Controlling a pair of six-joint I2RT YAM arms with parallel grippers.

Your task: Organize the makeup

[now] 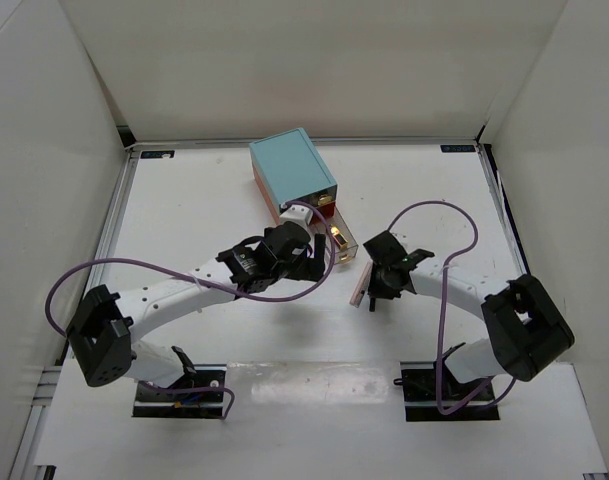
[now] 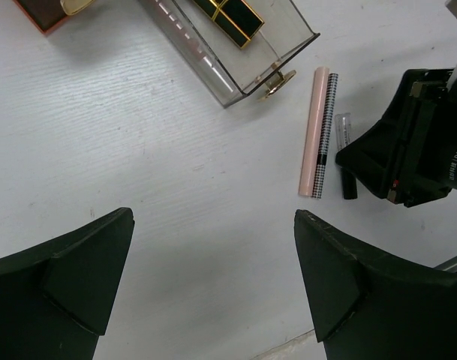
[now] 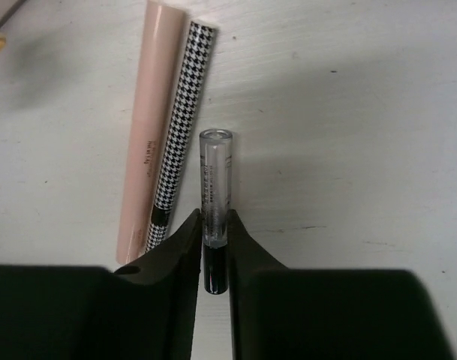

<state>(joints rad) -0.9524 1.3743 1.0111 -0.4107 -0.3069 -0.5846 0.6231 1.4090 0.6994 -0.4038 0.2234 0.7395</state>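
Right, the right claw (image 3: 213,229) is down on the bench (image 2: 138,135) with its two fingers pressed against either side of a clear tube (image 3: 215,169), pinching it low, where the see-through barrel meets its dark cap. The tube lies flat on the bench, not yet lifted. Just beside it on the left, a houndstooth stick (image 3: 179,120), and touching that, a pink stick (image 3: 149,127); all three run near parallel, so it's a tight little row.

Across the way the left claw (image 2: 213,217) hangs above bare bench, fingers spread wide, holding nothing. Ahead of it sits the clear drawer (image 2: 247,79), pulled out from the teal box (image 1: 291,172), gold handle (image 2: 277,82) facing the sticks, with black-and-gold cases (image 2: 230,16) lying inside.

So the step in hand, by my reading, is the shifting of that clear tube, first of the three loose sticks. The grip looks square but narrow, and well off the tube's middle, so it may tip nose-down once it's raised. Next move calls for a small shift to the right, clear of the houndstooth neighbour, then a low release on the bench. The left arm sits close to that drawer, and the shift leads away from it.
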